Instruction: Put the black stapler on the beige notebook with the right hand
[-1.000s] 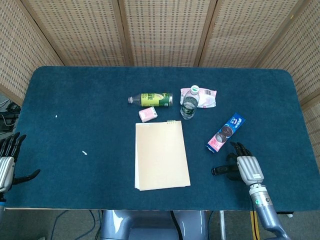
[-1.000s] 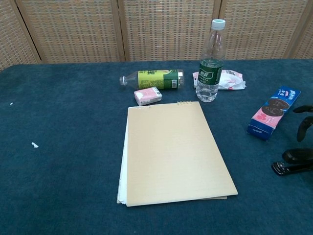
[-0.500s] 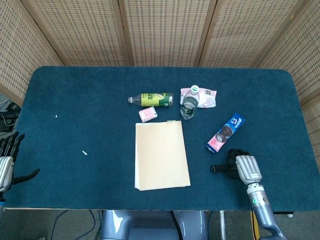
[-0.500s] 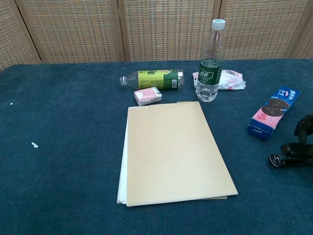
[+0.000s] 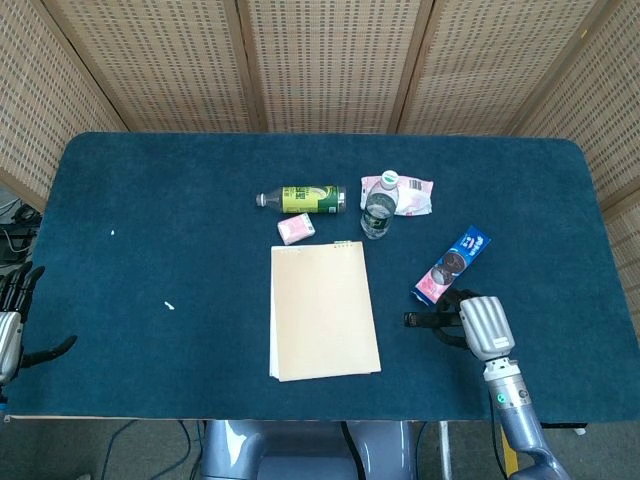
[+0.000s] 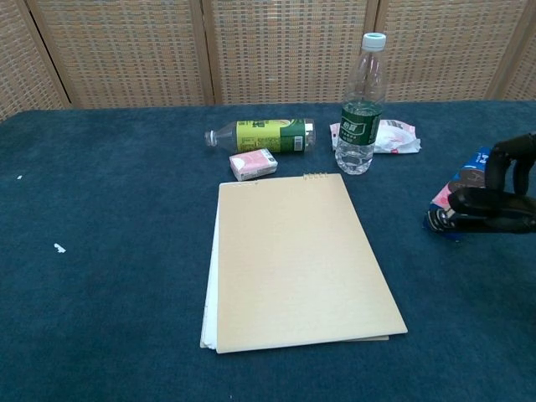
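Right now the right hand point(image 5: 478, 325) has its fingers wrapped round the black stapler point(image 6: 477, 219), carried off the table point(image 5: 150, 200) to the right of the beige notebook point(image 5: 323, 311), well apart from it, and half-hiding the blue cookie box point(image 5: 452, 264) behind. The stapler's front half pokes out clearly; the black fingers and hand cover the rest from above. Over at the table's near left corner, the left hand point(image 5: 12, 325) is cut off by the frame, fingers spread, holding nothing.

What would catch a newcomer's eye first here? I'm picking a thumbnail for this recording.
The beige notebook lies pale against the dark blue table at its middle. To its right, the right hand grips the black stapler, lifted in front of the blue cookie box. Behind the notebook stands a clear water bottle.
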Available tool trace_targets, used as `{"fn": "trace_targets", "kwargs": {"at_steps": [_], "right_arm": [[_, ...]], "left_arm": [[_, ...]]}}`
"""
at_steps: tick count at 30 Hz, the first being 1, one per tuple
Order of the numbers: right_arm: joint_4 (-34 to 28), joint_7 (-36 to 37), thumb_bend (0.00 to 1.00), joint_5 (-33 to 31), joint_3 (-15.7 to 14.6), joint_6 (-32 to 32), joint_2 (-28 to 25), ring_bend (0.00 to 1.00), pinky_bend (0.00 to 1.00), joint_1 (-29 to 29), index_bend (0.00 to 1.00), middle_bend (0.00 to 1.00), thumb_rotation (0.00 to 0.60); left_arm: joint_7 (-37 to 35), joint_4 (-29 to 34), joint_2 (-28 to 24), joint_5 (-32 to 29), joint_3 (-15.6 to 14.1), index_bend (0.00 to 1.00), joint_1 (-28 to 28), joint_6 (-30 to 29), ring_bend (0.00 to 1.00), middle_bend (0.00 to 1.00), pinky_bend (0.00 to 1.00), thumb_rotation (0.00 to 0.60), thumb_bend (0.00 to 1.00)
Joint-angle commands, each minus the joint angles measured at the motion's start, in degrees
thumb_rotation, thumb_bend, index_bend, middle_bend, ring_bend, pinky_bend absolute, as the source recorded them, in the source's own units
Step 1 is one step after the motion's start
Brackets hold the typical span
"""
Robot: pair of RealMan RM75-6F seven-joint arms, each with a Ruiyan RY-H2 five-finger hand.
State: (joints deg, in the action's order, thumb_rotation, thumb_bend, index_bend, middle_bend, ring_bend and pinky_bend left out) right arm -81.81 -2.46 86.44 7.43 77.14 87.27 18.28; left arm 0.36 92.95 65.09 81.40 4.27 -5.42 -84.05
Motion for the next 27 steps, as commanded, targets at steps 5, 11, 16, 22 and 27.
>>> {"fn": "trace_targets", "kwargs": {"at_steps": [5, 11, 16, 22, 27], "right_arm": [[-9.95, -10.07, 0.49, -1.37, 3.64, -4.15, -1.06, 0.60, 0.74, 5.14, 0.79, 0.63, 0.600], [-13.72, -17.38, 0.49, -5.15, 5.98, -8.38, 1.62, 0.60, 0.74, 9.34, 0.79, 0.63, 0.600], [-14.45, -21.69, 0.49, -7.95, 6.89, -10.91, 4.99, 0.60, 0.74, 12.36, 0.79, 0.63, 0.600], [-12.19, -25.50, 0.49, -12.00, 6.79, -13.27, 10.28, 0.60, 0.74, 15.41, 0.79, 0.63, 0.600], [-9.55, -26.29, 0.49, -13.40, 6.00, -14.15, 13.34, 0.60, 0.74, 16.77, 0.79, 0.63, 0.600]], "left_arm": [[-0.04, -0.02, -0.04, -0.04, -0.05, 0.00, -0.10, 0.31, 0.00, 0.00, 0.00, 0.600, 0.17], [-0.55, -0.14, -0.14, -0.12, -0.04, 0.00, -0.13, 0.53, 0.00, 0.00, 0.00, 0.600, 0.17], [-0.89, -0.24, -0.18, 0.07, -0.15, 0.00, -0.23, 0.76, 0.00, 0.00, 0.00, 0.600, 0.17], [-1.72, -0.51, -0.23, 0.25, -0.20, 0.00, -0.36, 1.03, 0.00, 0.00, 0.00, 0.600, 0.17], [-2.22, -0.61, -0.31, 0.13, -0.12, 0.00, -0.32, 1.02, 0.00, 0.00, 0.00, 0.600, 0.17]]}}
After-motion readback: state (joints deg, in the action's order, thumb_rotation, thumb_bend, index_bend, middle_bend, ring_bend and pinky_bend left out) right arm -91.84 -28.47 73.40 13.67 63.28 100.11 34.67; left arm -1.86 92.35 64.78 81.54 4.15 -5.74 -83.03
